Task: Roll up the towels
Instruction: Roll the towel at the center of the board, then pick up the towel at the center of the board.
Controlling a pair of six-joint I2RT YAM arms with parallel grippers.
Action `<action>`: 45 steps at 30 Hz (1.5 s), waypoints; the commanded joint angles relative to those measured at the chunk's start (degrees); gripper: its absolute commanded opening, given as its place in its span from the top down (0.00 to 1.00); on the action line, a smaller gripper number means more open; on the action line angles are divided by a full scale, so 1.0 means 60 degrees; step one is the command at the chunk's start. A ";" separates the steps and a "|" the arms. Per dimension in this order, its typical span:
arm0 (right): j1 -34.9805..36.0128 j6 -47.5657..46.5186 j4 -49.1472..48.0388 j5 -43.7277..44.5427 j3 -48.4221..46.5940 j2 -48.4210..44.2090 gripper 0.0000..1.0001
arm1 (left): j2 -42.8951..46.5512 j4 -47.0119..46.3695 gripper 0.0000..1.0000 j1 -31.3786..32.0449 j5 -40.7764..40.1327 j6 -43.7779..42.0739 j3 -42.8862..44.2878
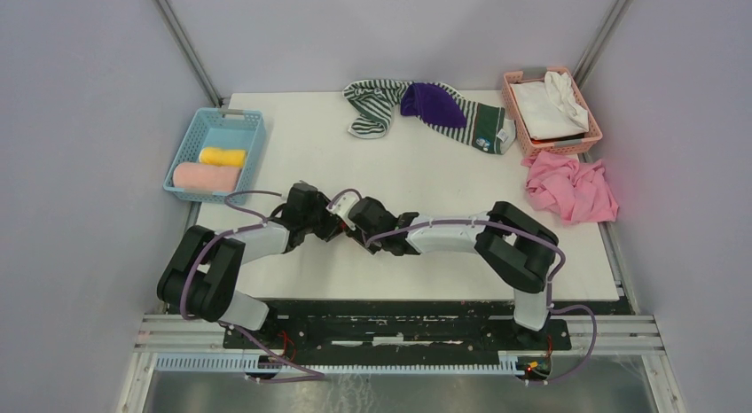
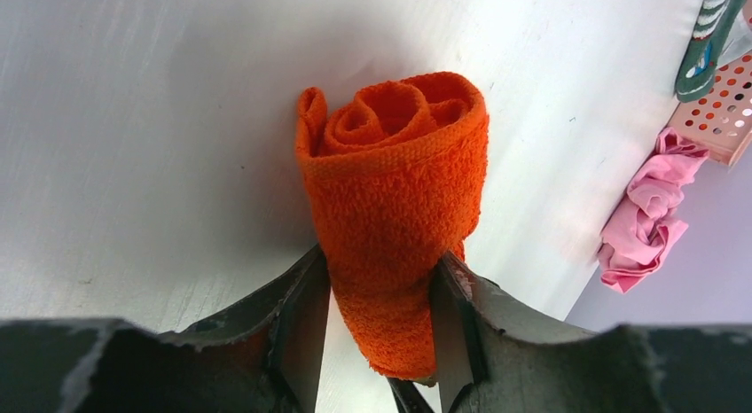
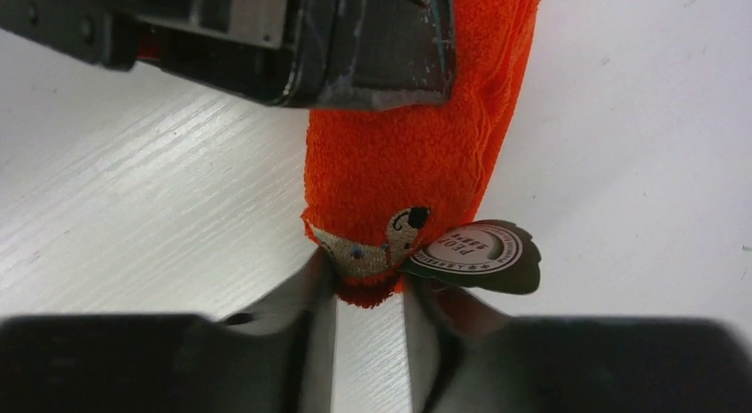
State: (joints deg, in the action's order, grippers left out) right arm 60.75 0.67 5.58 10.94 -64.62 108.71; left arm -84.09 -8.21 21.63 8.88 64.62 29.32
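- The left gripper (image 2: pixel 381 342) clamps the rolled orange towel (image 2: pixel 395 191) around its middle. The roll's long axis runs straight ahead from its fingers.
- The right gripper (image 3: pixel 371 307) pinches the roll's opposite end, so both arms are equally near.

Bright, even, diffuse light. Table (image 1: pixel 426 165) shows mild glare streaks in wrist views. Soft shadow left of orange towel (image 2: pixel 395 191). Near fingers (image 2: pixel 297 342) blurry.
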 commanded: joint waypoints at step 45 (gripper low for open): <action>-0.3065 0.2438 0.1190 -0.1620 0.3062 -0.5173 0.00 | -0.1422 0.3824 0.79 -0.4795 -0.0391 -0.1053 0.7139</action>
State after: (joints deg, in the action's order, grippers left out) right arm 42.98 17.12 10.79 -3.53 -47.31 80.14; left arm -90.00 12.25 -2.02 9.45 62.81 62.39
